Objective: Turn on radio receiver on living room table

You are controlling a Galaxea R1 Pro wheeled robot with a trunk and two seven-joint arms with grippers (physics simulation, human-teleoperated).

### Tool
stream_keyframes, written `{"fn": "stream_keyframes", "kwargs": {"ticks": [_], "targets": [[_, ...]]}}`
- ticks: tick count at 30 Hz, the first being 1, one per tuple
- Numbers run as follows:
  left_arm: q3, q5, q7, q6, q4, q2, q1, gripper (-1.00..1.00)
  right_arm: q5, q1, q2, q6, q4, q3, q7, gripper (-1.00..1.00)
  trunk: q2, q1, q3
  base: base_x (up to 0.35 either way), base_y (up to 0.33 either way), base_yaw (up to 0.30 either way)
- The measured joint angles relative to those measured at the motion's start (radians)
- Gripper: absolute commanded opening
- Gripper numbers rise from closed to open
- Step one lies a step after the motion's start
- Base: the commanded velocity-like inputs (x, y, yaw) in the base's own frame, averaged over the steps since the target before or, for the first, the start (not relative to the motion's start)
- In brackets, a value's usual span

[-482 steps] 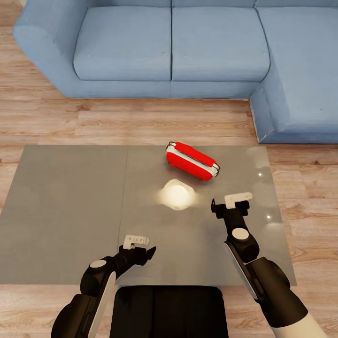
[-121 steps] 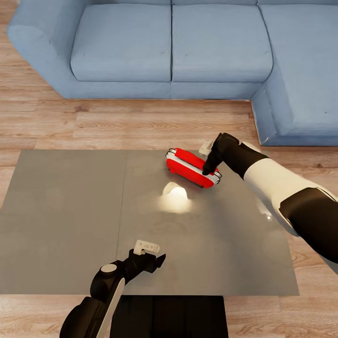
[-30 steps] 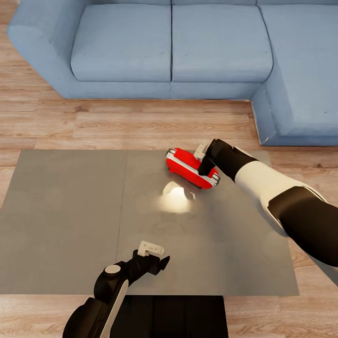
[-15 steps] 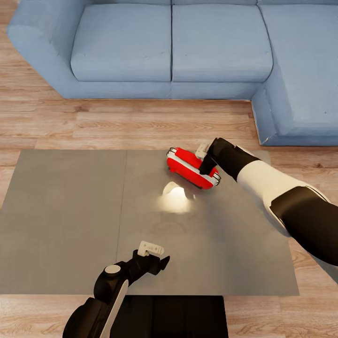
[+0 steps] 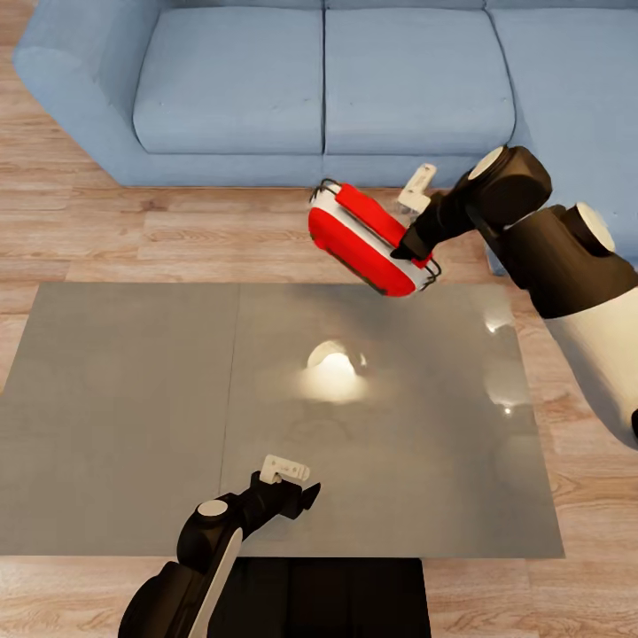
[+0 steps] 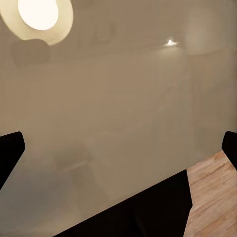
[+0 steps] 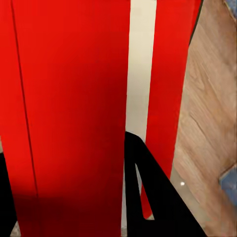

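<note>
The red radio receiver [image 5: 359, 244] with white trim hangs tilted in the air above the far edge of the grey table [image 5: 133, 399]. My right gripper [image 5: 412, 239] is shut on it, gripping its top by the red handle bar. In the right wrist view the radio's red body [image 7: 69, 98] sits close up, with a black finger [image 7: 148, 192] pressed against it. Its dial is hidden. My left gripper [image 5: 297, 492] hovers low over the table's near side, open, with nothing between its fingers; the glossy top [image 6: 118, 123] lies below it.
The blue L-shaped sofa [image 5: 328, 80] runs along the far side and wraps round at the right. Light wood floor [image 5: 177, 235] separates it from the table. A lamp's bright reflection [image 5: 332, 372] glares mid-table. My dark base [image 5: 328, 602] meets the near edge.
The right gripper has lifted the radio off the table, up and away toward the sofa, and the radio now tilts in the air. The left arm has stayed put.
</note>
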Motion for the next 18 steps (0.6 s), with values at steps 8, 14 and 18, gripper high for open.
{"fn": "stream_keyframes", "kwargs": {"ticks": [8, 14, 18], "targets": [[0.000, -0.002, 0.000, 0.001, 0.000, 0.000, 0.000, 1.00, 0.022, 0.000, -0.013, 0.017, -0.003, -0.017, 0.002, -1.00, 0.000, 0.000, 0.000, 0.000, 0.000, 0.000], [0.001, -0.002, 0.000, 0.001, -0.003, 0.002, 0.000, 1.00, 0.048, 0.000, -0.037, 0.017, -0.005, -0.014, 0.002, -1.00, 0.000, 0.000, 0.000, 0.000, 0.000, 0.000], [0.005, -0.001, -0.001, 0.003, -0.005, 0.003, 0.000, 1.00, 0.051, 0.000, -0.045, 0.017, -0.004, -0.019, 0.002, -1.00, 0.000, 0.000, 0.000, 0.000, 0.000, 0.000]]}}
